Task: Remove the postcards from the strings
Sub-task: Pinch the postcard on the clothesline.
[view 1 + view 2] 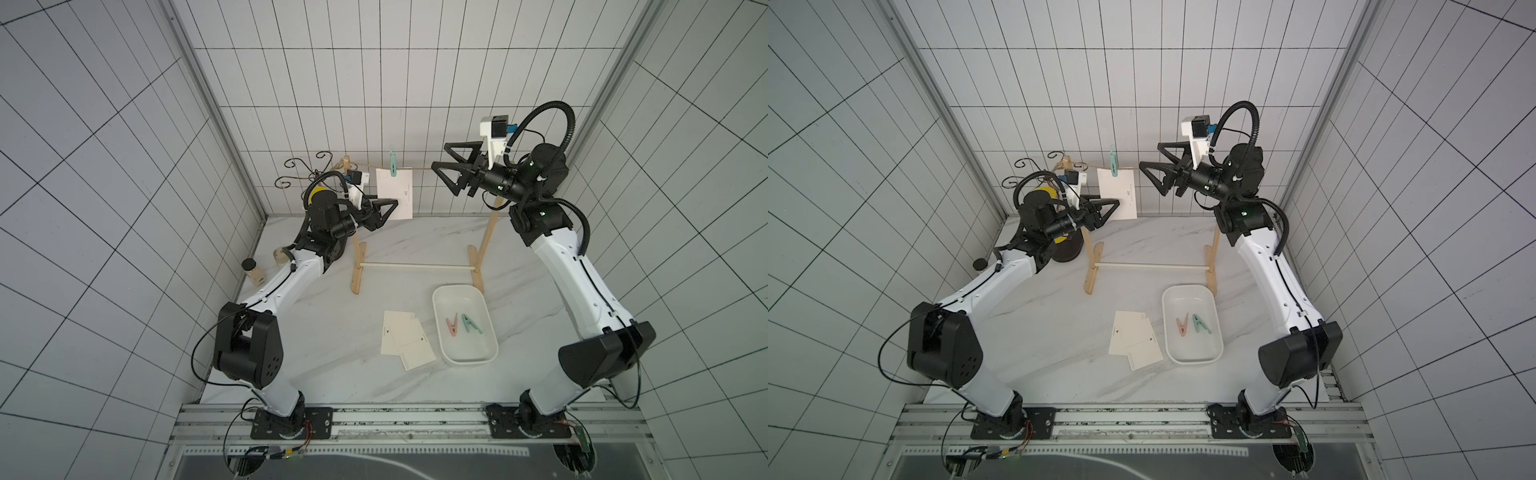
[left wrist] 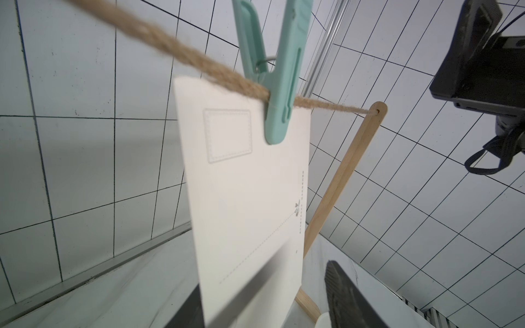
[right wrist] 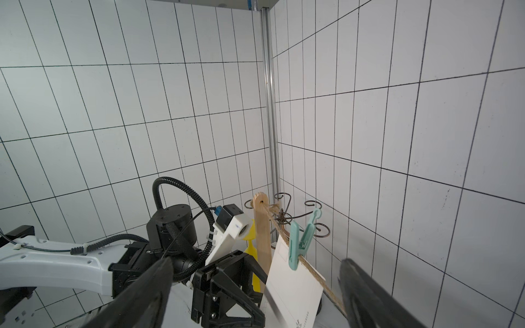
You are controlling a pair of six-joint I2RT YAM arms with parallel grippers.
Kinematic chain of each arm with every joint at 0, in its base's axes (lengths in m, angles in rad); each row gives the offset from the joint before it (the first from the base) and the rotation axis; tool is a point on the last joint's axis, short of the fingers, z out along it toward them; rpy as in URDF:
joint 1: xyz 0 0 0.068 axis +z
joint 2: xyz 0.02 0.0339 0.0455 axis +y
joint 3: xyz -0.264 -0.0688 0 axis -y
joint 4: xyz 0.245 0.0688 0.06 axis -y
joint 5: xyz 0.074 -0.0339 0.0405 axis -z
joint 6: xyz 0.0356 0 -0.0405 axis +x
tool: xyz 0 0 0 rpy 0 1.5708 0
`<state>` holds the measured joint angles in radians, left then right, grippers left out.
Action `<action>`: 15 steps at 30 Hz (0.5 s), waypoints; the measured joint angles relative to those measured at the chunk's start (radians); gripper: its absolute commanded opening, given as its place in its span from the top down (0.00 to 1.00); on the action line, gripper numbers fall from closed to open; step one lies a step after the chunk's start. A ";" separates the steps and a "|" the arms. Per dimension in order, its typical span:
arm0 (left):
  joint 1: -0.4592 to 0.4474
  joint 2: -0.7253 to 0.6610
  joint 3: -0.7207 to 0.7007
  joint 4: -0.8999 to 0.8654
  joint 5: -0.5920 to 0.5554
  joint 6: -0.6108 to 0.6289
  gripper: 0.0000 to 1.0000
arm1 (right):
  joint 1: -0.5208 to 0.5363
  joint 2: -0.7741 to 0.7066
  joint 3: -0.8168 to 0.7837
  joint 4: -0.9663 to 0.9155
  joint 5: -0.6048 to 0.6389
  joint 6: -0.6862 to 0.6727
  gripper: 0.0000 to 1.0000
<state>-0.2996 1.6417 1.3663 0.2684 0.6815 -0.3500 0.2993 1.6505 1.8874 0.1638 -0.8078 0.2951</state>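
One postcard [image 1: 395, 193] [image 1: 1117, 195] [image 2: 250, 198] [image 3: 292, 292] hangs from the strings [image 1: 365, 166] [image 2: 199, 59] [image 3: 315, 272], pinned by a green peg [image 1: 392, 162] [image 1: 1113, 163] [image 2: 281, 85] [image 3: 301, 244]. My left gripper [image 1: 388, 208] [image 1: 1113, 205] [image 2: 264, 284] straddles the card's lower left corner. It is open, with a gap between one finger [image 2: 349, 298] and the card. My right gripper [image 1: 439, 155] [image 1: 1149, 154] [image 3: 255, 261] hovers wide open at string height, right of the peg, touching nothing. Two more postcards [image 1: 405, 338] [image 1: 1133, 338] lie overlapped on the table.
The twine runs between two wooden posts [image 1: 490, 232] [image 1: 357, 257], whose feet are joined by a white dowel [image 1: 415, 266]. A white tray [image 1: 440, 303] at the front right holds a pink peg [image 1: 452, 324] and a green peg [image 1: 471, 324]. A wire hook stand [image 1: 307, 170] and a jar [image 1: 249, 268] sit at the back left.
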 measured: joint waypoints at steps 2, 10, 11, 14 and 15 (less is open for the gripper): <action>0.000 0.000 -0.001 0.006 0.007 -0.005 0.49 | 0.000 0.025 0.035 0.000 -0.007 0.006 0.08; 0.000 0.000 -0.003 0.028 0.029 -0.029 0.61 | 0.007 0.204 0.270 -0.001 -0.043 0.045 0.08; 0.000 0.000 -0.003 0.030 0.032 -0.031 0.65 | 0.009 0.235 0.309 -0.002 -0.047 0.055 0.08; 0.000 0.000 -0.003 0.041 0.044 -0.039 0.69 | 0.014 0.309 0.400 0.000 -0.056 0.079 0.08; 0.000 0.000 -0.003 0.045 0.048 -0.043 0.70 | 0.016 0.334 0.424 0.005 -0.062 0.091 0.08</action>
<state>-0.2996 1.6421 1.3628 0.3138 0.7296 -0.3927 0.3157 1.9842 2.3116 0.1684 -0.8700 0.3862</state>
